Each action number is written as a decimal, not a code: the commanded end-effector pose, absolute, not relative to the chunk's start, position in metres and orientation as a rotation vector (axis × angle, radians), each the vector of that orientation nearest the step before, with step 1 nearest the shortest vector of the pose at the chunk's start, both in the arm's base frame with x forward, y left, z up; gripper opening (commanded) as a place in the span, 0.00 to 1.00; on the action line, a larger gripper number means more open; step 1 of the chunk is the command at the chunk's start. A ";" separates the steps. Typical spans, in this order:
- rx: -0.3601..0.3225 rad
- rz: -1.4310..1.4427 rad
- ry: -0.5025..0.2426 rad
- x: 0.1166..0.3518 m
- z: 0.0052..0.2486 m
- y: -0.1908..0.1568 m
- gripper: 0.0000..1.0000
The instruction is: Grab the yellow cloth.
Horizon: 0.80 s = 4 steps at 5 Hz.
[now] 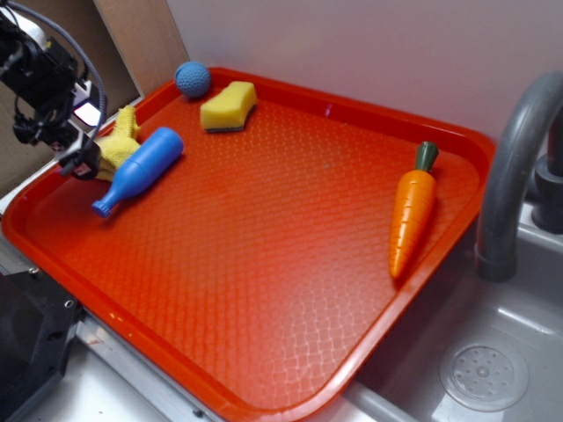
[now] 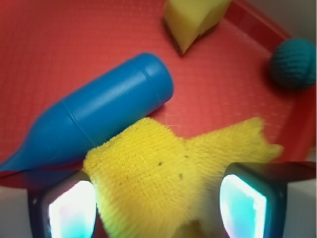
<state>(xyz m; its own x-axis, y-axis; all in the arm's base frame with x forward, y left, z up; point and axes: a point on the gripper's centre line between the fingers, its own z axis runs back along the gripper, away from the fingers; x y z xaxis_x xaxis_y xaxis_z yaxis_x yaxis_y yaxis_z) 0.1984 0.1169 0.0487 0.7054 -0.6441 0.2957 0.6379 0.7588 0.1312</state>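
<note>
The yellow cloth (image 2: 163, 173) lies at the left edge of the red tray (image 1: 290, 290), crumpled, and one long side of it touches the blue toy bottle (image 1: 138, 170), which lies on its side with the neck pointing to the front left corner. The gripper (image 2: 158, 208) is just above the cloth; in the wrist view its two fingers (image 2: 69, 208) stand apart on either side of the fabric, so the jaws are wide and hold nothing. I count one cloth, one bottle, one yellow sponge (image 1: 228, 107), one blue ball (image 1: 192, 78) and one orange carrot (image 1: 412, 211). The sponge and the ball are near the back rim, and the carrot is well apart at the right side. The exterior view shows the carrot, the grey faucet (image 1: 515, 167) and the sink (image 1: 493, 352) beside the tray. The wrist view does not show these, but it shows the terry texture of the cloth and the dark underside of the sponge.
</note>
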 end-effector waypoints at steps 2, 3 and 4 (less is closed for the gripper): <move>0.028 -0.767 -0.380 0.214 0.049 0.120 1.00; 0.026 -0.741 -0.385 0.213 0.048 0.123 1.00; 0.038 -0.714 -0.398 0.210 0.048 0.125 0.00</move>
<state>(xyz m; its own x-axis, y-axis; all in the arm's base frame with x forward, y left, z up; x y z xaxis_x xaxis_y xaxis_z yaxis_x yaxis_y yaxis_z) 0.2050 0.1212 0.0415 0.6921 -0.6313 0.3499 0.6316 0.7644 0.1297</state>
